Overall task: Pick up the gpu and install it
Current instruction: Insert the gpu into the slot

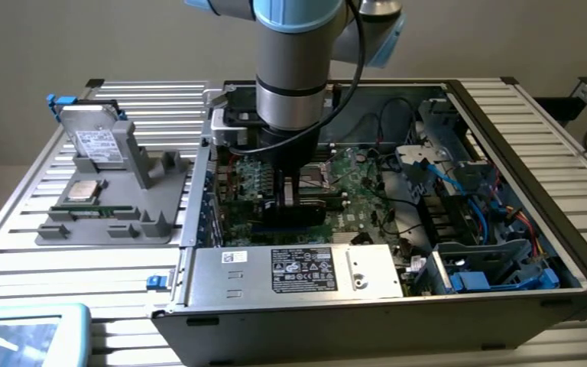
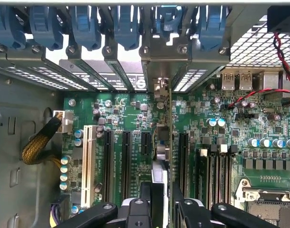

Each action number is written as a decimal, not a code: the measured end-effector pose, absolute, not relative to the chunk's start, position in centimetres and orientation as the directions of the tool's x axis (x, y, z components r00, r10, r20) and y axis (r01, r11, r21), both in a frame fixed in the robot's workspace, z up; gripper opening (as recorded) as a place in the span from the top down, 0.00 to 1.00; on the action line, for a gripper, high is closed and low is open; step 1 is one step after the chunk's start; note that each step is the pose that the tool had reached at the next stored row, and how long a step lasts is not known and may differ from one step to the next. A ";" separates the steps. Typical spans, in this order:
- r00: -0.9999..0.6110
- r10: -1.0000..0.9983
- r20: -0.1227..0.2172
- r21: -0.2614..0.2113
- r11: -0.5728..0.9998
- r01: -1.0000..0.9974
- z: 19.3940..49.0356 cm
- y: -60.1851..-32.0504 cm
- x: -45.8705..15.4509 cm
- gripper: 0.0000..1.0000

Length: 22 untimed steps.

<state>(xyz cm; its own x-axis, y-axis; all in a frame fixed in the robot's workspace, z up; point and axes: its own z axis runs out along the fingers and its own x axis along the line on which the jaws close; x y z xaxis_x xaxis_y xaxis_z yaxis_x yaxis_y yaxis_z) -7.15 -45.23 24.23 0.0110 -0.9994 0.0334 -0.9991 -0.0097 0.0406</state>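
The tool (image 2: pixel 160 192) is clamped on the gpu (image 2: pixel 163 152), which is held on edge inside the open computer case (image 1: pixel 523 107), low over the motherboard (image 2: pixel 130 114). The card's metal bracket end is turned toward the rear slot openings beneath the row of blue retention clips (image 2: pixel 126 23). Whether its lower edge is already entered in a slot cannot be told.

The chief hazard is judged to be misalignment. The card is flanked closely by several long black expansion slots (image 2: pixel 126 161), so a small sideways offset could set its contacts on a slot's wall, or on the wrong slot. If it is pressed down in that state, the motherboard could be flexed or the contacts damaged.

The bracket could also be caught on the metal frame at the rear openings, which would tip the card and leave one end raised. A slight tilt within the grip would probably have the same effect. Slipping in the tool under load cannot be excluded either.
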 end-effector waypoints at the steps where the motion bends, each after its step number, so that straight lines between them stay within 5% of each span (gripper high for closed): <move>1: 0.011 -0.999 0.033 0.041 -0.010 -0.999 24.2 -45.2 -7.1 0.73; 22: 0.014 -0.999 0.033 0.040 -0.013 -0.999 24.2 -45.2 -7.2 0.73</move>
<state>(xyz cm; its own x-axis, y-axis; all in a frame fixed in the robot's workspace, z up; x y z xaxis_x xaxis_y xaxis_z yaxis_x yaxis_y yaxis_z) -7.16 -45.23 24.16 0.0142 -0.9993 0.0333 -0.9991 -0.0129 0.0405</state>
